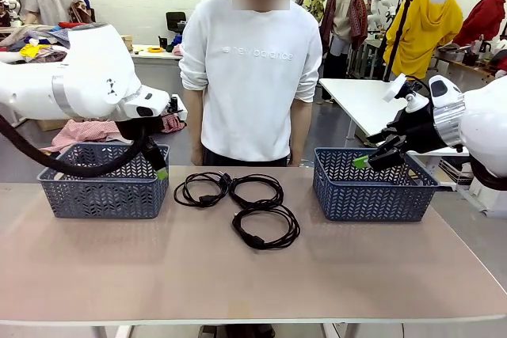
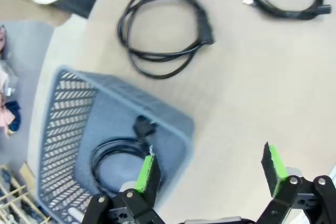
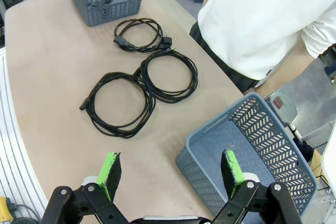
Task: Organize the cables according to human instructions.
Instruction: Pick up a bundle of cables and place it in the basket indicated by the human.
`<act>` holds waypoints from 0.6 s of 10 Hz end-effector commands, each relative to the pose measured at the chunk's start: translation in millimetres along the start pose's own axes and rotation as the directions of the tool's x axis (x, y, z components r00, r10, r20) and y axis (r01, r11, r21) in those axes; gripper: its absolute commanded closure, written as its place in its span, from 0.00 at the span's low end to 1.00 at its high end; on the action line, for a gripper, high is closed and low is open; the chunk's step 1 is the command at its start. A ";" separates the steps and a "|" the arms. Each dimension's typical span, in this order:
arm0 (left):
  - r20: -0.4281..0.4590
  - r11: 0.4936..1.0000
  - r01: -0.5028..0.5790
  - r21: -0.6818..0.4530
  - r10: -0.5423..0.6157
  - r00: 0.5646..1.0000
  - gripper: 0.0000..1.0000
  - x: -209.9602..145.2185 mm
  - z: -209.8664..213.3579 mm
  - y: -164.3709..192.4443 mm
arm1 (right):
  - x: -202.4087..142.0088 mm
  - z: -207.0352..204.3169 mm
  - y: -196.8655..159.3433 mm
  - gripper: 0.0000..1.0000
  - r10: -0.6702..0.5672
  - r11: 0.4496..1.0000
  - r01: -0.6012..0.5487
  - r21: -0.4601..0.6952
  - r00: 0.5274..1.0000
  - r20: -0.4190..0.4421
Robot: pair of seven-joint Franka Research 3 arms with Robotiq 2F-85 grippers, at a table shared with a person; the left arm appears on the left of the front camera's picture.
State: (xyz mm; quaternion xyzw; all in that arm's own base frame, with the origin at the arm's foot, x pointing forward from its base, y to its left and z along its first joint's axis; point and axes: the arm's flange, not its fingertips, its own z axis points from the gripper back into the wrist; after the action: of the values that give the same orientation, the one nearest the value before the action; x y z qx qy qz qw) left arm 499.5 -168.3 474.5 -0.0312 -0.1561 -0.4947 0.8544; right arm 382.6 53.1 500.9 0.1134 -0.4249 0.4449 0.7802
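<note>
Cables [image 1: 230, 185] lying coiled beyond our left gripper [image 2: 210, 153] and right gripper [image 3: 170, 156], we are hovering both spread wide, grasping nothing

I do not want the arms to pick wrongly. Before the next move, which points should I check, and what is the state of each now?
1. Left gripper open, holding nothing: ok.
2. Right gripper open, holding nothing: ok.
3. Cables on the table lie apart: not ok; left coil, middle coil and near coil touch.
4. Left basket has room beside its one cable: ok.
5. Right basket has room: ok.
6. Person's instruction for the next cable: cannot tell.
</note>
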 end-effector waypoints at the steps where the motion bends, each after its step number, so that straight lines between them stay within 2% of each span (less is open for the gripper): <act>1: 0.087 0.999 -0.017 -0.043 0.020 0.996 0.00 -19.3 3.5 -25.2 | -0.4 -1.5 -0.7 0.00 0.006 1.000 -0.006 0.000 1.000 0.006; 3: 0.133 0.999 0.001 -0.053 0.006 0.991 0.00 -27.4 4.0 -58.7 | -0.4 -1.5 -0.7 0.00 0.006 1.000 -0.006 0.000 1.000 0.006; 6: 0.159 0.998 0.012 -0.060 -0.003 0.987 0.00 -40.8 -1.9 -88.3 | -0.4 -1.5 -0.7 0.00 0.006 1.000 -0.006 0.000 1.000 0.006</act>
State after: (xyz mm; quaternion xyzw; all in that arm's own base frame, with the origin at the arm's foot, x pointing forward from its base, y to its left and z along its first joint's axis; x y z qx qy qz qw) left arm 413.6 -188.8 458.1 -0.0876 -0.1929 -0.4928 0.8440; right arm 382.6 53.2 501.0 0.1133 -0.4249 0.4450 0.7801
